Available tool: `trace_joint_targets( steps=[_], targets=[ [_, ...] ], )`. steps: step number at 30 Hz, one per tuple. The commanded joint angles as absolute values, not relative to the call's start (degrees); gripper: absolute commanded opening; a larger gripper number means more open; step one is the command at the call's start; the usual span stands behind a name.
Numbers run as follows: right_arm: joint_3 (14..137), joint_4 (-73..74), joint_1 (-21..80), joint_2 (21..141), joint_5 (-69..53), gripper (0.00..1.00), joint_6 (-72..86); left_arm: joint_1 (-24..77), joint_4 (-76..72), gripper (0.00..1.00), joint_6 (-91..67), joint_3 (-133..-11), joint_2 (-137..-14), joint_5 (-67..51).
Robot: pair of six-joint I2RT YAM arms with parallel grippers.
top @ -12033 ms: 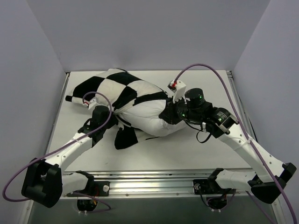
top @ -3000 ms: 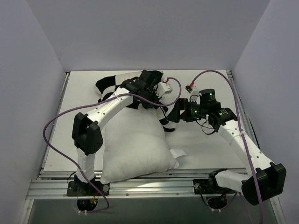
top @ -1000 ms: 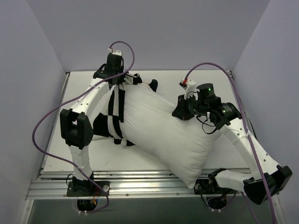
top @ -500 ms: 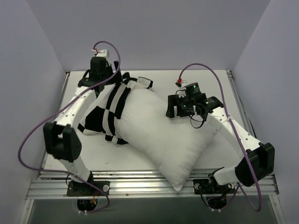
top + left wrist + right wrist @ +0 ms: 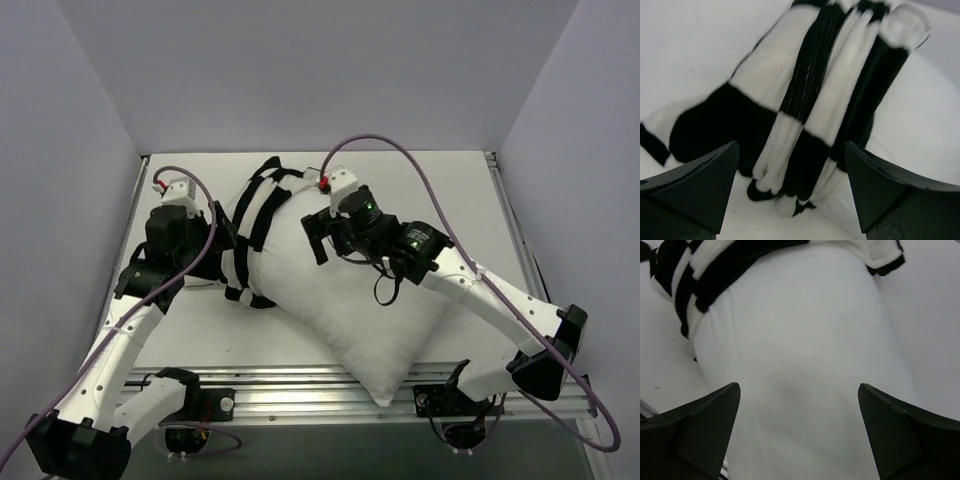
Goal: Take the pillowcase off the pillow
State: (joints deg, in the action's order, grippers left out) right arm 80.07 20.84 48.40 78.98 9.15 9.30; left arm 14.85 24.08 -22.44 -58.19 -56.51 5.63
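Observation:
The plain white pillow (image 5: 350, 290) lies diagonally across the table, its near corner reaching over the front rail. The black-and-white checkered pillowcase (image 5: 250, 225) is bunched into folds around the pillow's far-left end. My left gripper (image 5: 218, 250) is open beside those folds, holding nothing. In the left wrist view the bunched pillowcase (image 5: 805, 100) lies ahead of the open left gripper (image 5: 792, 185). My right gripper (image 5: 318, 238) hovers open over the pillow's upper part. The right wrist view shows bare pillow (image 5: 805, 365) between its spread fingers and the pillowcase (image 5: 715, 270) at the top.
The white table (image 5: 470, 200) is closed in by grey walls at the back and on both sides. An aluminium rail (image 5: 300, 385) runs along the front edge by the arm bases. Purple cables loop above both arms.
Both grippers have opened and let go. The left arm has pulled back from the far edge towards the near left. The right gripper has moved left over the pillow, which has settled on the table.

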Motion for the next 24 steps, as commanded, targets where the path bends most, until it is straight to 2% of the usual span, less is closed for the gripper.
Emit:
trace_joint_targets(
  steps=[1,4,8,17,18,19,21,22,23,24],
  targets=[
    [82.5,20.1,56.0,82.1,15.5,1.0,2.7,13.9,28.0,0.94,-25.7,-50.7,-54.1,4.1],
    [83.4,19.6,62.5,85.5,16.4,1.0,0.4,12.7,28.0,0.94,-27.4,-48.1,-51.5,3.8],
    [83.2,17.7,66.5,90.7,17.7,1.0,-2.5,11.8,27.9,0.94,-27.9,-46.6,-50.0,3.6],
    [81.5,16.4,61.5,106.6,25.7,0.99,-1.3,11.4,28.3,0.94,-27.9,-46.8,-49.2,2.4],
    [81.4,16.3,61.0,107.4,25.7,0.94,-0.8,11.3,28.0,0.94,-27.6,-46.8,-49.0,1.8],
    [81.2,15.9,60.5,108.3,25.1,0.7,-0.5,11.3,28.0,0.94,-27.4,-46.8,-49.1,1.5],
    [80.6,14.5,58.2,108.2,21.5,0.33,0.0,11.4,28.0,0.94,-26.8,-46.7,-49.4,0.9],
    [80.6,14.3,57.3,107.5,19.5,0.06,2.1,11.3,28.0,0.94,-26.6,-46.7,-49.6,0.5],
    [80.9,14.2,56.6,106.8,17.9,0.0,2.5,11.4,27.9,0.94,-26.4,-46.8,-50.1,0.1],
    [81.1,14.0,55.7,106.2,15.8,0.0,2.6,11.5,27.5,0.94,-26.2,-46.8,-50.3,0.0]
  ],
)
